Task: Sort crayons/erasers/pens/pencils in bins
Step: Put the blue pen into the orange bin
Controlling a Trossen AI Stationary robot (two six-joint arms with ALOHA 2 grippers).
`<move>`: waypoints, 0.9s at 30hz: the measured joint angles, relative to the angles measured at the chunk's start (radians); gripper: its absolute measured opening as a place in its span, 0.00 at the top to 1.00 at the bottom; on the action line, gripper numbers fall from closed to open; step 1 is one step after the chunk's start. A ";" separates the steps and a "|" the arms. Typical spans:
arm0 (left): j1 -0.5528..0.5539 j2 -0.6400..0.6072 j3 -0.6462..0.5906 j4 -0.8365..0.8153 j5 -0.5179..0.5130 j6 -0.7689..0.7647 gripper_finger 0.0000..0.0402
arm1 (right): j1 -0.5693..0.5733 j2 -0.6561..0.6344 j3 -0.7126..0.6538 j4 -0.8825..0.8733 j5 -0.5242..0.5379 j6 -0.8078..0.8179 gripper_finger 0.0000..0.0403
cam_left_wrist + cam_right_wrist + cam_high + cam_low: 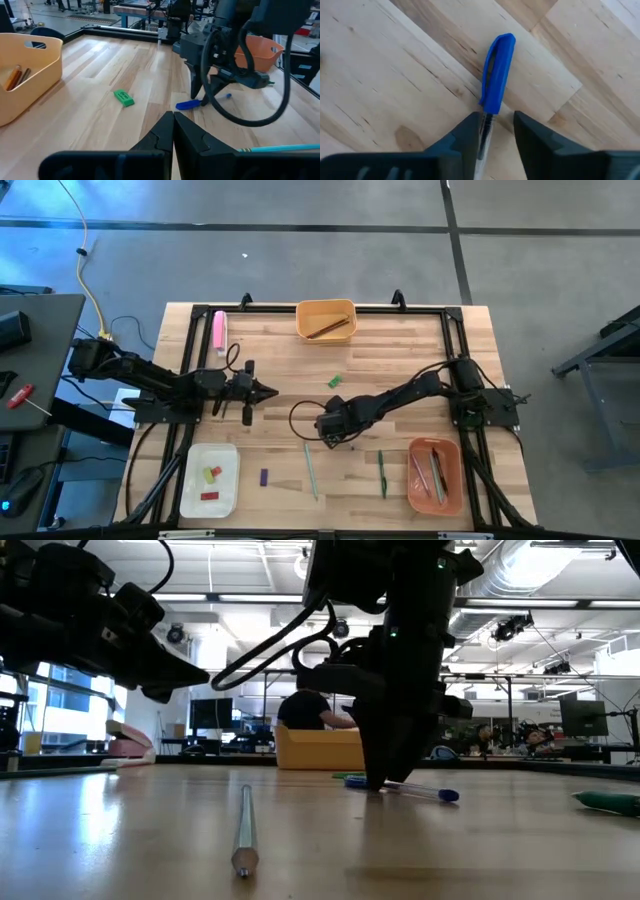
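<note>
Closing the right gripper point(492, 131) around the blue-capped pen point(495, 82) lying flat near the middle of the table point(400, 350), I had its fingers down on either side of the clear barrel, not yet clamped as far as I could tell, while the left gripper point(173, 131) waited clenched and empty over the table's left part. I judged this the pick step for a pen, and the next move called for a firm pinch, a straight lift and a carry to the salmon-orange bin point(418, 480), which already held several long sticks. The yellow-orange bin point(310, 310) held a brown pencil point(330, 328), the white bin point(196, 490) held stubby red, green and yellow pieces, and a green piece point(334, 381), a purple piece point(264, 477), a teal pencil point(311, 471) and a green pen point(381, 474) lay loose.
</note>
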 joint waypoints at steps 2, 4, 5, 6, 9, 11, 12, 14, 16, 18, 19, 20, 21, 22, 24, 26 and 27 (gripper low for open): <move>-0.002 0.000 0.000 0.000 0.000 0.000 1.00 | 0.000 0.001 0.000 -0.006 -0.004 0.000 0.77; -0.002 0.000 0.000 0.000 -0.002 -0.001 1.00 | -0.001 0.001 0.000 -0.012 -0.010 0.000 0.82; -0.002 0.000 0.000 0.000 -0.003 -0.001 1.00 | -0.001 0.001 0.000 -0.013 -0.011 0.002 0.85; -0.002 0.000 0.000 0.000 -0.004 -0.002 1.00 | -0.001 -0.004 -0.001 -0.014 -0.012 0.003 0.87; -0.002 0.000 0.000 0.000 -0.006 -0.002 1.00 | -0.001 -0.018 -0.006 -0.029 -0.014 0.002 0.94; -0.002 0.000 0.000 0.000 -0.006 -0.007 1.00 | 0.001 -0.033 -0.008 -0.059 -0.031 0.003 0.97; -0.002 0.000 0.000 0.000 -0.006 -0.009 1.00 | 0.001 -0.044 -0.008 -0.073 -0.031 0.003 0.97; -0.002 0.000 0.000 0.000 -0.006 -0.009 1.00 | 0.003 -0.069 -0.008 -0.090 -0.033 0.002 0.98; -0.002 0.000 0.000 -0.001 -0.006 -0.009 1.00 | 0.004 -0.090 -0.007 -0.112 -0.032 0.003 0.98; -0.002 0.000 0.000 -0.001 -0.006 -0.009 1.00 | 0.007 -0.113 -0.007 -0.120 -0.030 0.004 0.98; -0.002 0.000 0.000 -0.001 -0.006 -0.009 1.00 | 0.010 -0.131 -0.007 -0.125 -0.030 0.009 0.97; -0.002 0.000 0.000 -0.001 -0.006 -0.009 1.00 | 0.014 -0.151 -0.007 -0.133 -0.030 0.015 0.97; -0.002 0.000 0.000 -0.001 -0.006 -0.009 1.00 | 0.019 -0.172 -0.007 -0.140 -0.030 0.023 0.97; -0.002 0.000 0.000 -0.002 -0.006 -0.013 1.00 | 0.024 -0.190 -0.007 -0.151 -0.030 0.030 0.97; -0.002 0.000 0.000 -0.003 -0.006 -0.016 1.00 | 0.040 -0.233 -0.007 -0.175 -0.030 0.055 0.97; -0.002 0.000 0.000 -0.004 -0.006 -0.016 1.00 | 0.058 -0.284 -0.007 -0.204 -0.029 0.097 0.97; -0.002 0.000 0.000 -0.004 -0.006 -0.016 1.00 | 0.072 -0.313 -0.006 -0.224 -0.029 0.124 0.97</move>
